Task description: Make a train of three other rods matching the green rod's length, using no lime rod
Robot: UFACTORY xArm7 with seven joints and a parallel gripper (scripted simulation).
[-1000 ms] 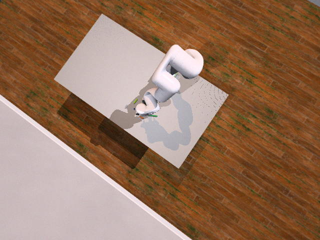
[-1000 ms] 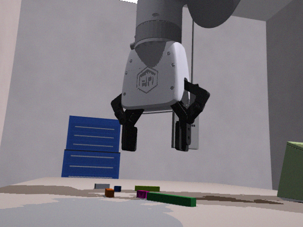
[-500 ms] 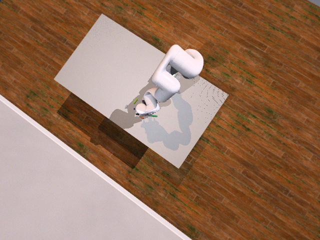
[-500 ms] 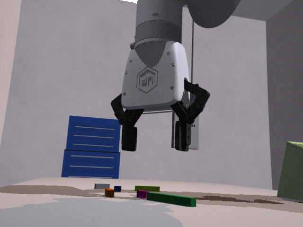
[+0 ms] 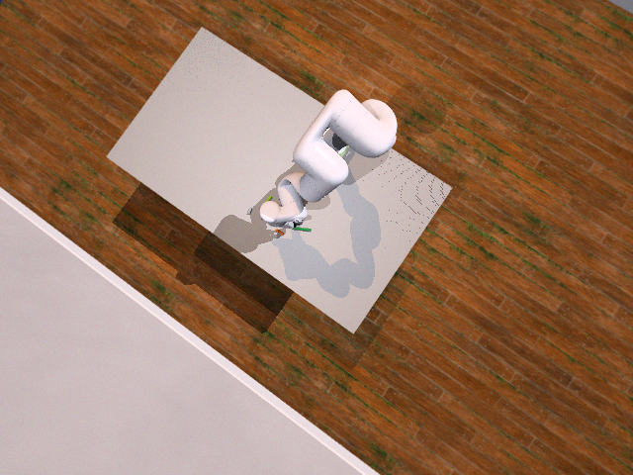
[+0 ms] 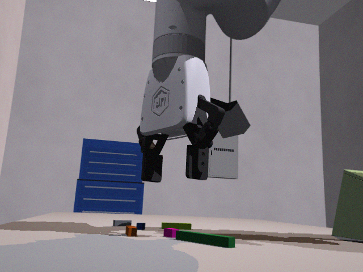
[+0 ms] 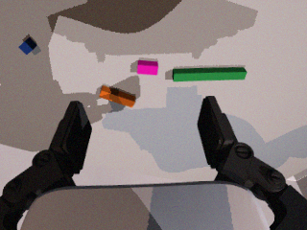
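Gripper (image 5: 295,225) (image 6: 174,179) (image 7: 143,112) hovering with jaws spread wide, nothing between them, green rod (image 5: 303,229) (image 6: 205,238) (image 7: 209,74) lying upper right in wrist view, magenta rod (image 6: 171,232) (image 7: 147,67) lying upper centre, orange rod (image 5: 279,232) (image 6: 131,230) (image 7: 117,96) resting left.

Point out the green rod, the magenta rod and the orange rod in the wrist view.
green rod (image 7: 209,75): wrist view, middle of its side
magenta rod (image 7: 148,68): wrist view, its middle
orange rod (image 7: 118,97): wrist view, its middle

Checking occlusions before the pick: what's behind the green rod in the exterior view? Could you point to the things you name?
The lime rod (image 6: 176,225) lies farther back, beyond the green rod's (image 6: 202,238) (image 7: 209,74) left end. The table strip right behind the green rod is covered by it there.
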